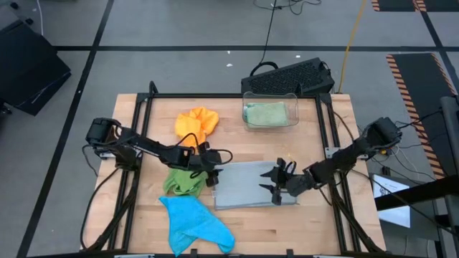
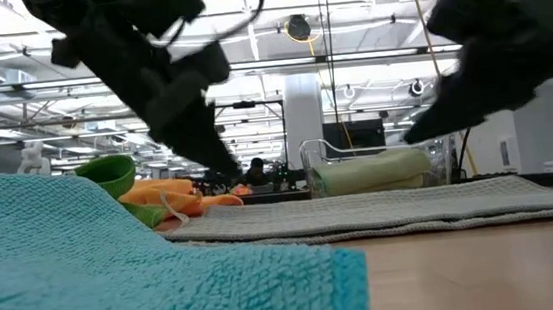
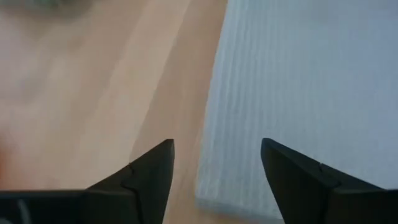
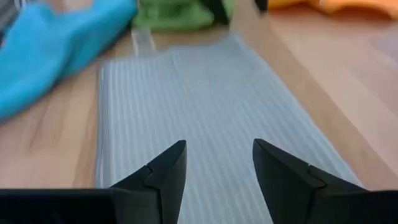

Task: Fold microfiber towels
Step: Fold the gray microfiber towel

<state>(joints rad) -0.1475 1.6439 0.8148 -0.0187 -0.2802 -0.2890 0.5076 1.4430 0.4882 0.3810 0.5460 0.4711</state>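
Observation:
A grey towel [image 1: 251, 184] lies flat on the wooden table, just right of its middle. My left gripper [image 3: 214, 146] hangs open above the towel's left edge [image 3: 208, 155]. My right gripper [image 4: 219, 144] stands open above the towel's right part, pointing toward the left. In the low view both grippers are clear of the cloth. A bright green towel [image 1: 183, 181] lies bunched left of the grey one, a blue towel [image 1: 195, 222] lies crumpled at the near edge, and an orange towel [image 1: 197, 123] lies farther back. A pale green towel [image 1: 267, 113] lies inside the clear bin.
The clear plastic bin [image 1: 271, 97] stands at the table's far edge, with a black case [image 1: 287, 77] behind it. Black frame rails [image 1: 140, 129] run along the table's sides. Bare wood [image 1: 287, 226] shows near the front right.

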